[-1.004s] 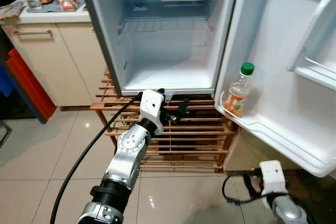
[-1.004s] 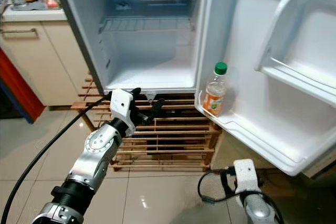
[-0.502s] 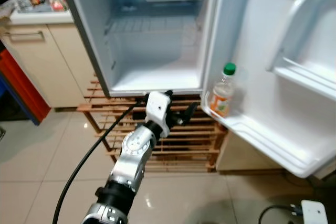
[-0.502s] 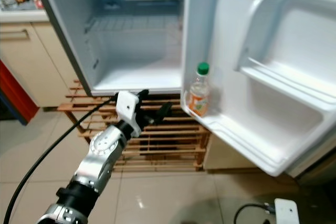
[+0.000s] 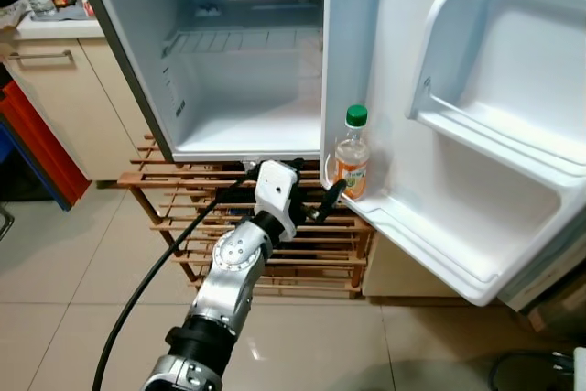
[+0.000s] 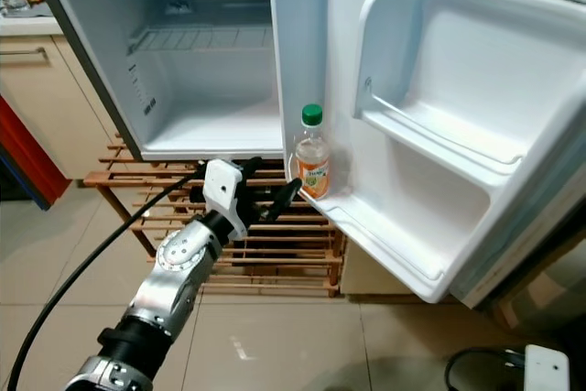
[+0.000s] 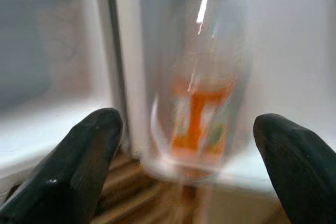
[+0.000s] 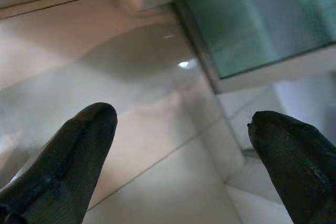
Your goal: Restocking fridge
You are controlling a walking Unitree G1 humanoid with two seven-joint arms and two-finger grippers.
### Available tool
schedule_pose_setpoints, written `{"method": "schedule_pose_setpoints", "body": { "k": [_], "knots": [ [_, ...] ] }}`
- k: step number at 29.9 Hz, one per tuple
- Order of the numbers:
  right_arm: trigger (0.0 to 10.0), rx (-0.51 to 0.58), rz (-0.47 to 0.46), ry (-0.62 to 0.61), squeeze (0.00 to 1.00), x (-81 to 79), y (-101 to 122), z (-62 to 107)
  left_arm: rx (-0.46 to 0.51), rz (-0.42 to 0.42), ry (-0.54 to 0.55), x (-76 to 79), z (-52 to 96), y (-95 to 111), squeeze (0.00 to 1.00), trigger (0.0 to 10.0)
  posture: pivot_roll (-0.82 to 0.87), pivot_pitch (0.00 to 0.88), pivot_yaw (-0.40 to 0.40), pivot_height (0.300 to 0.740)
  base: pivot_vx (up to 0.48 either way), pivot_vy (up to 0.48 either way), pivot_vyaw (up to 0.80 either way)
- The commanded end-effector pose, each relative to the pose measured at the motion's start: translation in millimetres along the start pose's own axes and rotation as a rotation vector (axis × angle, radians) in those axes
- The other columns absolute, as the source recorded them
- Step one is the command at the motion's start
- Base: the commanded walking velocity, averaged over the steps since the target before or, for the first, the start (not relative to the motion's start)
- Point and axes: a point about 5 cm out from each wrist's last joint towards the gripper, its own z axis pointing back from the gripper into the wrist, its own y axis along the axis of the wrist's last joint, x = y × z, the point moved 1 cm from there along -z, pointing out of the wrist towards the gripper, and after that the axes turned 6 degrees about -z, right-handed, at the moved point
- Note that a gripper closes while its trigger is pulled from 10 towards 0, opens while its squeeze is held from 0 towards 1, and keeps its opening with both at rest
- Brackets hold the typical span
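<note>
– One arm working? Where?
– Left gripper (image 5: 322, 205) is reaching, fingers spread and empty, toward the green-capped bottle (image 5: 351, 154) standing in the fridge door's (image 5: 513, 162) lowest shelf.
– And right?
– Right gripper (image 8: 178, 145) is moving, fingers apart, facing floor.

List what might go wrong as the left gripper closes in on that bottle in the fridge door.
1. The left gripper is open, low by the door shelf; its fingers could catch the shelf lip instead of straddling the bottle.
2. The bottle stands upright at the shelf's end; a nudge might tip it.
3. Pushing on the open door may swing it, carrying the bottle off line.
</note>
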Motion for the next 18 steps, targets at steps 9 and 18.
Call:
{"method": "schedule_pose_setpoints", "body": {
  "k": [9,18],
  "knots": [
    [10.0,0.201,-0.093,-0.145,0.0,13.0,67.3,-3.6,-0.68,0.044,0.008,-3.2,60.8,-116.4,0.0,10.0,-0.24,0.0,0.027,0.74,0.0,0.0,0.0],
    [10.0,0.505,-0.266,-0.031,0.0,2.0,155.7,9.8,-0.852,-0.037,-0.036,2.8,82.6,-142.5,0.0,10.0,-0.26,0.0,0.048,0.74,0.0,0.0,0.0]
  ]
}}
